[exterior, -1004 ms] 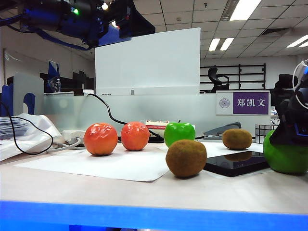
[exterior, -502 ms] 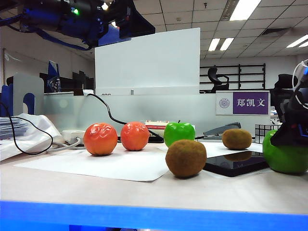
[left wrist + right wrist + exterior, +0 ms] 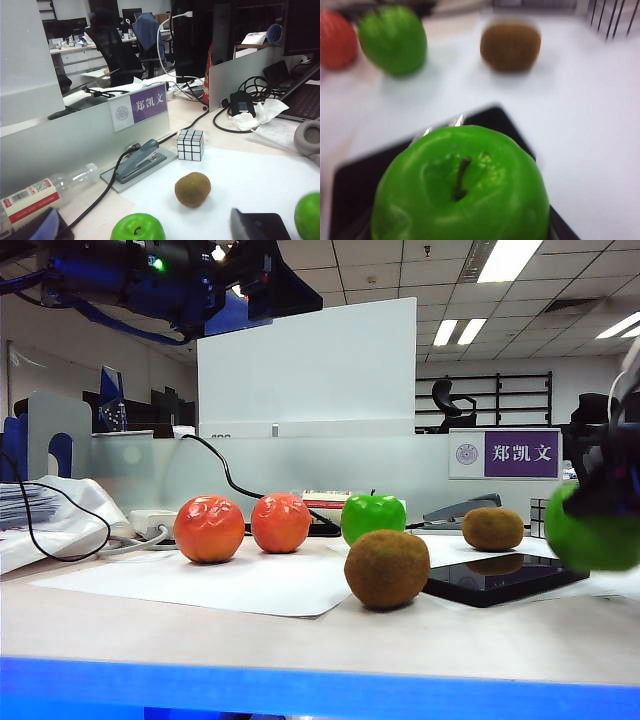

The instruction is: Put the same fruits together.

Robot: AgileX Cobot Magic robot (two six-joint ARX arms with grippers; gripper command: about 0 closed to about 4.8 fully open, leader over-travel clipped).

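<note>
Two orange-red fruits (image 3: pixel 209 528) (image 3: pixel 280 522) sit side by side at the left. A green apple (image 3: pixel 373 517) stands in the middle, with one kiwi (image 3: pixel 386 568) in front of it and another kiwi (image 3: pixel 492 528) further back. At the far right my right gripper (image 3: pixel 603 498) is shut on a second green apple (image 3: pixel 592 530) and holds it just above the table. That apple (image 3: pixel 460 190) fills the right wrist view and hides the fingers. My left gripper (image 3: pixel 145 231) hangs open, high over the orange-red fruits, holding nothing.
A black phone (image 3: pixel 490 575) lies under the raised apple. A white sheet (image 3: pixel 200 585) covers the left of the table. A mirror cube (image 3: pixel 190 145), a stapler (image 3: pixel 140 161), a plastic bottle (image 3: pixel 45 190) and a black cable (image 3: pixel 225 475) lie along the back partition.
My right gripper has closed on the far-right green apple and lifted it off the table. The left arm and the other fruits have not moved.
</note>
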